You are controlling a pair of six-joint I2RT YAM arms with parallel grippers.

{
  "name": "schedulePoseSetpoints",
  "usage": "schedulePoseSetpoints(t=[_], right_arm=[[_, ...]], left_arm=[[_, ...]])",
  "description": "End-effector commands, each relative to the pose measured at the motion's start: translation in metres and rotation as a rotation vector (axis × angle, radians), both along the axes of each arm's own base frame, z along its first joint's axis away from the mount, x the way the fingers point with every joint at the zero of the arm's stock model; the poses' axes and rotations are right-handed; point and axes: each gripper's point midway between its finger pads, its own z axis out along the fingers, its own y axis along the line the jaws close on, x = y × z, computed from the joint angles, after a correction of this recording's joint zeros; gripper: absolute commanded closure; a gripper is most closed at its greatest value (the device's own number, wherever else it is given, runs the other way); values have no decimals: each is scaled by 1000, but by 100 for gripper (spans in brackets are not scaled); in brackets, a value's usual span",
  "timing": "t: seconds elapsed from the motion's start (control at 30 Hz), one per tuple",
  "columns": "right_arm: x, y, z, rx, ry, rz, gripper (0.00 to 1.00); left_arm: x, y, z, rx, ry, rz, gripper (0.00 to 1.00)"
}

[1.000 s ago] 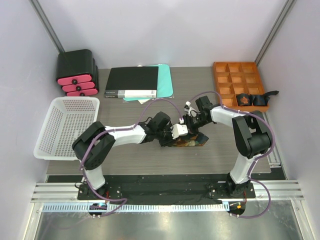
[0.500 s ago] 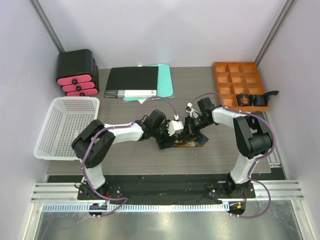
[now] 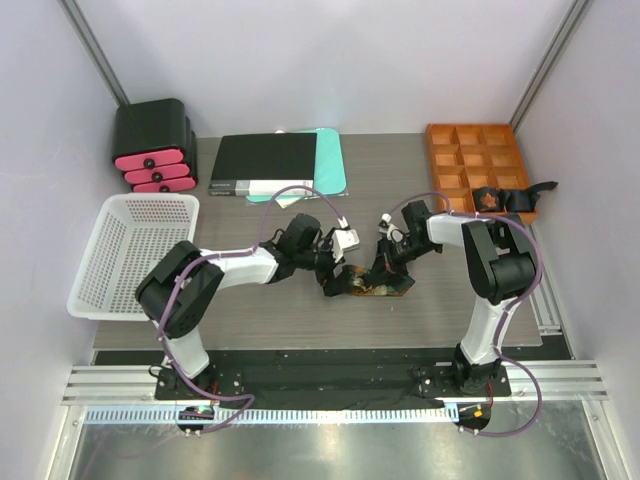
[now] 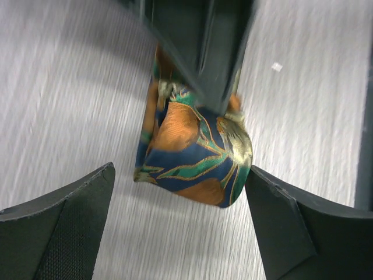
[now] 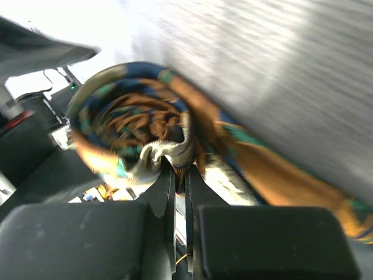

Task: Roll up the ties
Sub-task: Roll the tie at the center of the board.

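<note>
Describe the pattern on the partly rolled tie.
The tie has a navy ground with orange patches, green leafy lines and pale gold accents. It shows clearest in the left wrist view.

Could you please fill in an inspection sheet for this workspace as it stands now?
Surface: grey wood-grain table; no spills seen.
Job's things: patterned tie, partly coiled, lying mid-table. A dark item sits in the orange tray, too small to identify.
Clutter: white basket, black-and-pink drawer unit, black binder on a teal folder.
Grippers: left pincer open, one finger on either side of the tie. Right pincer shut on the tie's coil.
Cables: purple cables loop above both arms.
Surroundings: pale walls; metal rails along them and a metal frame at the front edge.
</note>
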Motion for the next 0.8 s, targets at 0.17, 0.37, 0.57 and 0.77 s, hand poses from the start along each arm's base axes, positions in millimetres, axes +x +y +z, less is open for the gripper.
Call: schedulePoseSetpoints(t=[0.17, 0.37, 0.57, 0.77], right_arm=[[-6, -48, -76, -370, 26, 52, 99], [-11, -39, -83, -364, 38, 112, 99], [-2, -23, -67, -298, 4, 118, 91], [16, -20, -11, -181, -93, 49, 61]], left_arm=[[-12, -30, 11, -116, -142, -195, 12], [-8, -32, -5, -80, -217, -214, 23], [-16, -17, -29, 68, -227, -247, 66], [-22, 11, -49, 228, -136, -177, 79]])
